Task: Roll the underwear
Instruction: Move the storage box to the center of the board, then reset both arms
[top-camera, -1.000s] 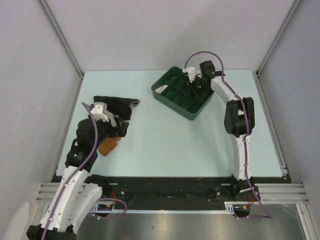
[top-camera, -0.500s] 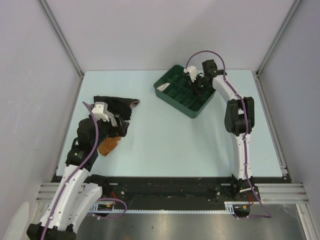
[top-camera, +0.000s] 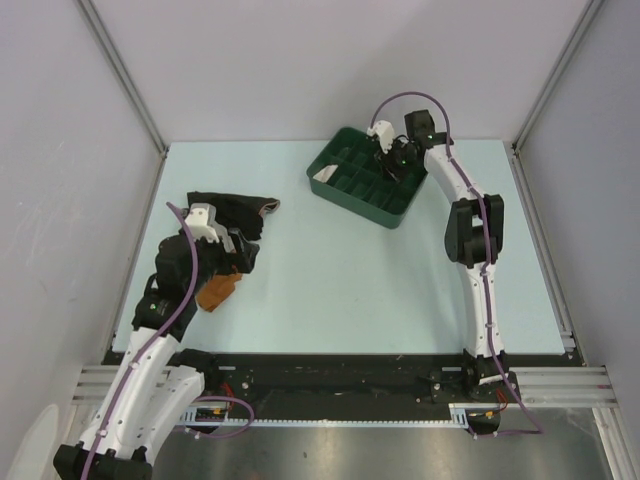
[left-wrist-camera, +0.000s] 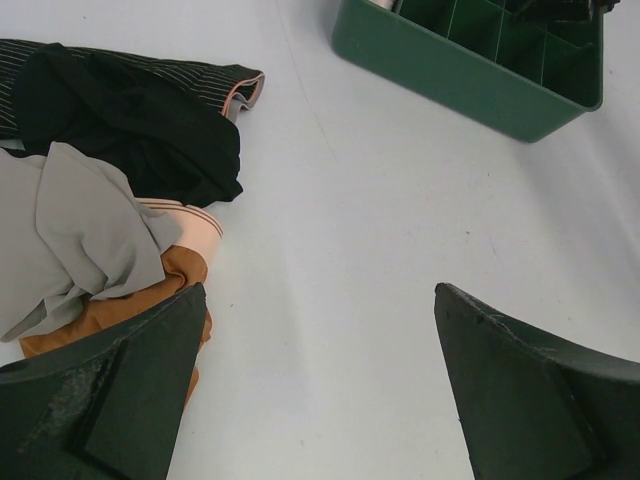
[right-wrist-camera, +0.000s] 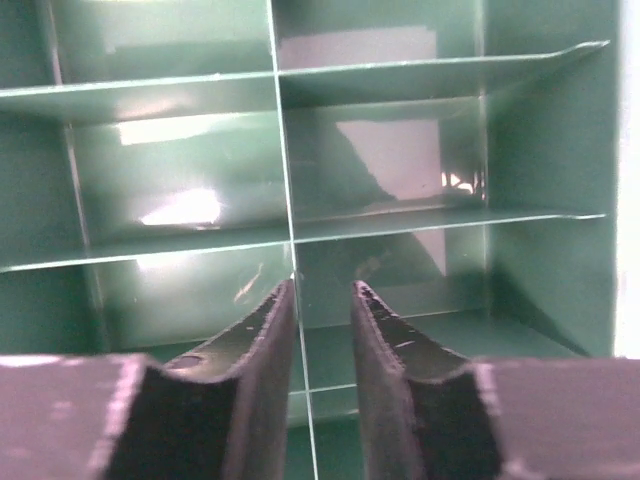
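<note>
A small white garment, the underwear (top-camera: 320, 176), lies in the left corner of the green compartment tray (top-camera: 352, 202) at the back of the table. My right gripper (top-camera: 393, 162) is down inside the tray. In the right wrist view its jaws (right-wrist-camera: 322, 290) stand a narrow gap apart, with a thin tray divider (right-wrist-camera: 281, 150) running between them and nothing clamped. My left gripper (top-camera: 240, 254) hovers wide open and empty (left-wrist-camera: 318, 300) over bare table beside a pile of clothes. Only a sliver of the underwear shows, at the top edge of the left wrist view.
The pile at the left holds a black striped garment (top-camera: 226, 210) (left-wrist-camera: 130, 120), a grey one (left-wrist-camera: 70, 230) and an orange-brown one (top-camera: 214, 290) (left-wrist-camera: 110, 305). The tray's near wall shows in the left wrist view (left-wrist-camera: 460, 75). Metal rails edge the table.
My right gripper has moved toward the far edge, and the green tray has shifted and turned with it. The left arm and the pile have not moved.
</note>
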